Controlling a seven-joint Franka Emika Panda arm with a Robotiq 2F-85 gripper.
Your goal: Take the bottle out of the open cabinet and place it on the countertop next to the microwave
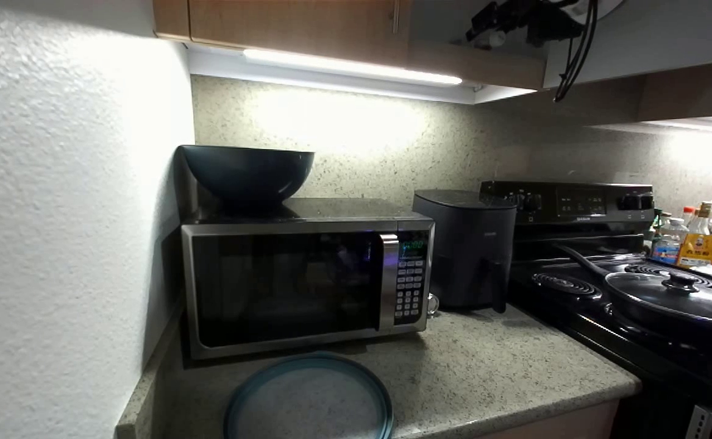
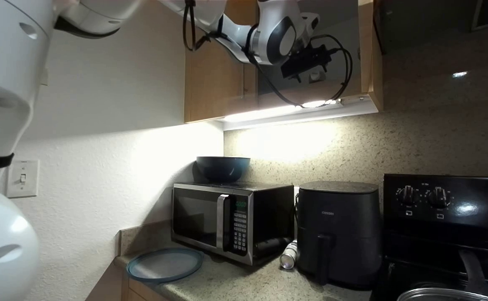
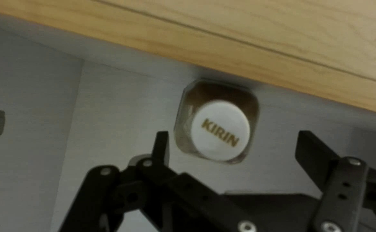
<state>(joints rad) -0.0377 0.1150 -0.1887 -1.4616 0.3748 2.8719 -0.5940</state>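
Observation:
The bottle (image 3: 220, 129) shows in the wrist view with its white KIRIN cap facing the camera and its brownish clear body behind. It is inside the open cabinet (image 3: 126, 42), close to a wooden edge. In an exterior view only a small whitish part of the bottle (image 2: 316, 76) shows. My gripper (image 3: 233, 137) is open, its fingers apart on either side of the cap and not closed on it. The gripper also shows in an exterior view (image 2: 311, 73) at the cabinet opening. The microwave (image 1: 289, 286) stands on the speckled countertop (image 1: 496, 360) below.
A black air fryer (image 1: 466, 250) stands right of the microwave, with a can (image 2: 289, 256) lying between them. A dark bowl (image 1: 249, 174) sits on the microwave. A blue-rimmed round plate (image 1: 386, 402) lies in front. The black stovetop (image 1: 551, 305) holds a lidded pan (image 1: 673, 299).

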